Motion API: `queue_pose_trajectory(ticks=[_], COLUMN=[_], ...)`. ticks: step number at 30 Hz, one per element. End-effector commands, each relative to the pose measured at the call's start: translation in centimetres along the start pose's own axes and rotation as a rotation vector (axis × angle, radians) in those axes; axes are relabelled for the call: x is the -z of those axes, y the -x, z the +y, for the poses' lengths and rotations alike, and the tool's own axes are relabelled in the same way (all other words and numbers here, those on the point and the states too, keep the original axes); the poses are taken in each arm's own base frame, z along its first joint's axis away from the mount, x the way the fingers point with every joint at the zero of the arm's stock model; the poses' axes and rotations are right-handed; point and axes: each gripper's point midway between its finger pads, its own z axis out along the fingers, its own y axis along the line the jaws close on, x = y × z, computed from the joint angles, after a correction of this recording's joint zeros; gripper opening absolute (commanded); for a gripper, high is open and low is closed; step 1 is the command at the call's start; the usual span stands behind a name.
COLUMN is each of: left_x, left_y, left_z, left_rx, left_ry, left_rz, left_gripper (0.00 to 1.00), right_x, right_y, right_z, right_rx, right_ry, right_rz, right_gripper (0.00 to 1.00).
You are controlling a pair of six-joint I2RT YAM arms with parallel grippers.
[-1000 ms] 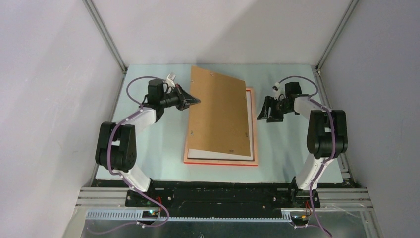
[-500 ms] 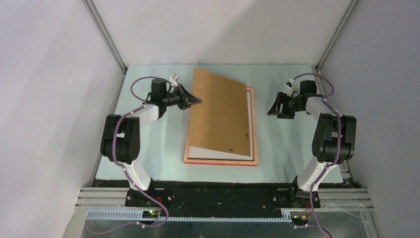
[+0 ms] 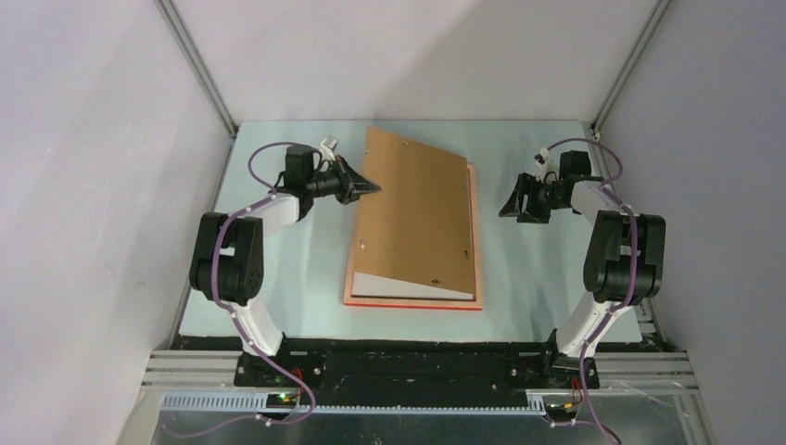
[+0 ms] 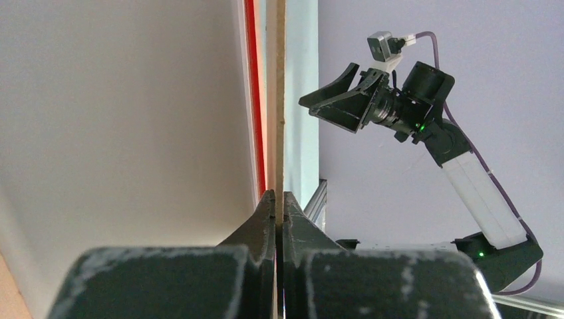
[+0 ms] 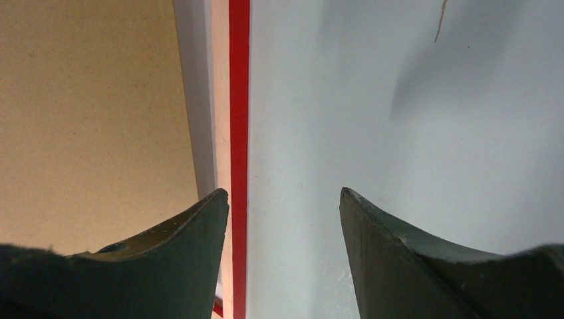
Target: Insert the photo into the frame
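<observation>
**Top view.** Left gripper (image 3: 373,188) is closed flat on the left edge of the backing board (image 3: 412,213). It holds the board raised on that side, so the board slants down to the right over the frame (image 3: 412,304). The frame lies flat at the middle of the table (image 3: 306,269), just right of this gripper's tips. Right gripper (image 3: 508,204) stands wide with nothing between its fingers, near the frame's right rail but apart from it. The photo (image 3: 399,286) shows only as a white wedge at the frame's near edge. The board hides the rest, print included.

**Left wrist view.** The fingers (image 4: 263,219) pinch the board (image 4: 281,100), which is seen edge-on. The frame's red rail (image 4: 251,100) runs just beside it. The broad pale surface on the left cannot be identified.

**Right wrist view.** Between the open fingers lie the red rail (image 5: 239,133) and bare table (image 5: 399,133). A pale strip of photo (image 5: 194,100) sits between rail and board (image 5: 86,119).

**Change from one second ago.** The board's right edge has shifted toward the right rail, covering the white strip there. The right gripper has drawn back from the frame.
</observation>
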Motion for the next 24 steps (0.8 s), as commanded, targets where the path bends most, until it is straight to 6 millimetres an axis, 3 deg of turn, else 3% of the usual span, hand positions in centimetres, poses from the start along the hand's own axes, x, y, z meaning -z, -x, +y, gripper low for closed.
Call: queue_pose_trajectory(ticks=[1, 24], left_x=[-0.2, -0.7], left_y=[-0.2, -1.2], left_z=[-3.8, -2.1], left_rx=[-0.057, -0.041], left_ry=[-0.108, -0.065], left_rz=[0.040, 0.034], left_gripper=[0.00, 0.00], right_x=[-0.1, -0.1], right_y=[0.0, 0.0], right_z=[0.1, 0.0], right_rx=[0.015, 0.012], right_ry=[0.019, 0.017], right_rz=[0.003, 0.005], right_gripper=[0.66, 0.66])
